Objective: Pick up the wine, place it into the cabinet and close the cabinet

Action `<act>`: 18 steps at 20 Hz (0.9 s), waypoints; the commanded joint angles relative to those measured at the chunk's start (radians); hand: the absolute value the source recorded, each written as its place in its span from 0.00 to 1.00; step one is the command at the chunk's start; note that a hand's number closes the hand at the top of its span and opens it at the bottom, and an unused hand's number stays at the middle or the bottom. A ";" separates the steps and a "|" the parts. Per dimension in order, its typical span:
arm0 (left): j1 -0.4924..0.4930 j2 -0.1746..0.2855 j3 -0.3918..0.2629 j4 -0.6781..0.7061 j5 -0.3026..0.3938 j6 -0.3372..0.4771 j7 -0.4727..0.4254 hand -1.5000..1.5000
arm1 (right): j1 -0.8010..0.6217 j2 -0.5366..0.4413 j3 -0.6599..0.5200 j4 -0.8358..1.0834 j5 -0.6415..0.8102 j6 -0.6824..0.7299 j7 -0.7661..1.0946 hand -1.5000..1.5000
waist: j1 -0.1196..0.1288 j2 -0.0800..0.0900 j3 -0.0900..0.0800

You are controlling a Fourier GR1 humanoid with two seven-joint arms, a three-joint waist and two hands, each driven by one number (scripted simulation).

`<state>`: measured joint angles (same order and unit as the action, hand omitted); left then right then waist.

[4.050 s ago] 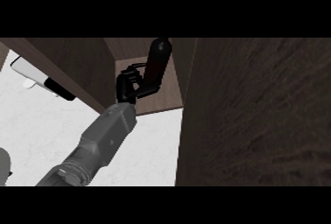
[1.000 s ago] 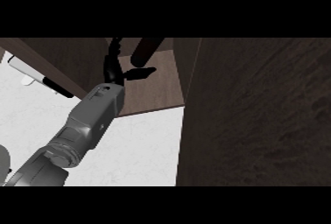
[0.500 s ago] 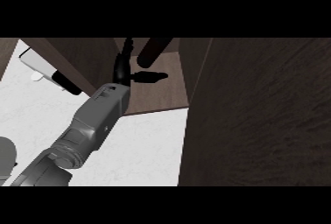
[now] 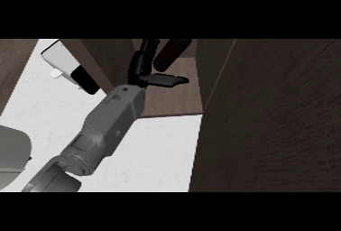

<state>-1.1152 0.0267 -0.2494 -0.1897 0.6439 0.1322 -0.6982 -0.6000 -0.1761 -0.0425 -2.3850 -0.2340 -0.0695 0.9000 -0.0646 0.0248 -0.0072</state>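
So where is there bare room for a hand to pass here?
The shelf floor is bare near its front edge, beside the left hand. The white counter between the forearm and the open door is bare too. It is crowded at the shelf's back, where the fingers and the wine stand close.

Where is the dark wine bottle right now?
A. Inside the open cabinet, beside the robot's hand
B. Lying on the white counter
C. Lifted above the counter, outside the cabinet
A: the wine bottle sits inside the cabinet, next to the hand's straight fingers, not on the white counter.
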 commanded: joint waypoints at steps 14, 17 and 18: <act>0.152 -0.026 -0.119 -0.456 -0.072 0.050 0.184 0.00 | 0.006 -0.042 -0.005 -0.105 0.028 -0.075 0.105 0.00 | 0.077 -0.040 0.007; 0.215 -0.027 -0.203 -0.658 -0.062 0.140 0.277 0.00 | 0.025 -0.058 -0.033 -0.044 -0.003 -0.030 0.049 0.00 | 0.085 -0.042 0.008; 0.253 -0.027 -0.225 -0.714 -0.038 0.164 0.296 0.00 | -0.030 -0.077 -0.041 -0.030 -0.024 -0.038 0.099 0.00 | 0.082 -0.042 0.007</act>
<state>-0.9386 0.0024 -0.3984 -0.7119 0.5862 0.2119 -0.4858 -0.5894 -0.2223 -0.0406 -2.4005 -0.1979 -0.1085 0.9477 0.0150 -0.0145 -0.0001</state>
